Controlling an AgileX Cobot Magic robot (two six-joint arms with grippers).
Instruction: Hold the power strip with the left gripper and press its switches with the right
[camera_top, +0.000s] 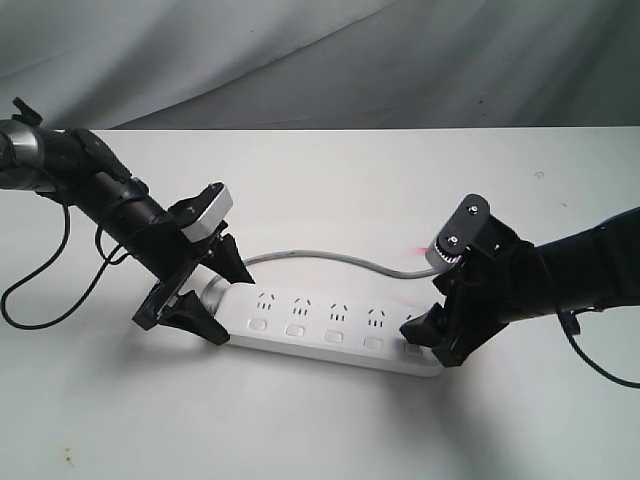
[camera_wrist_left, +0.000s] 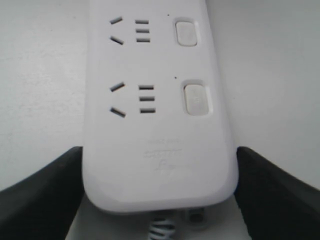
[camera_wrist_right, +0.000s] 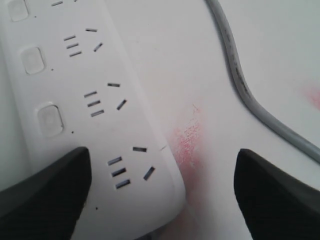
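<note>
Power strip (camera_top: 330, 325): white bar, lies flat, 5 socket sets. Switches (camera_top: 297, 329): 5 white btns, one row along it. L gripper (camera_top: 225, 305) clamps its cord end; R gripper (camera_top: 432, 345), jaws wide, over far end.

The left hand (camera_top: 235, 308) and right hand (camera_top: 436, 345) are finished in black; a silver-grey box (camera_top: 208, 212) is mounted behind the left one.

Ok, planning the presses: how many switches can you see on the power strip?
4 plainly: switches in a row along the power strip, one under each socket set, counting from its left end. A fifth, at the right end, seems partly hidden under the right gripper.
</note>
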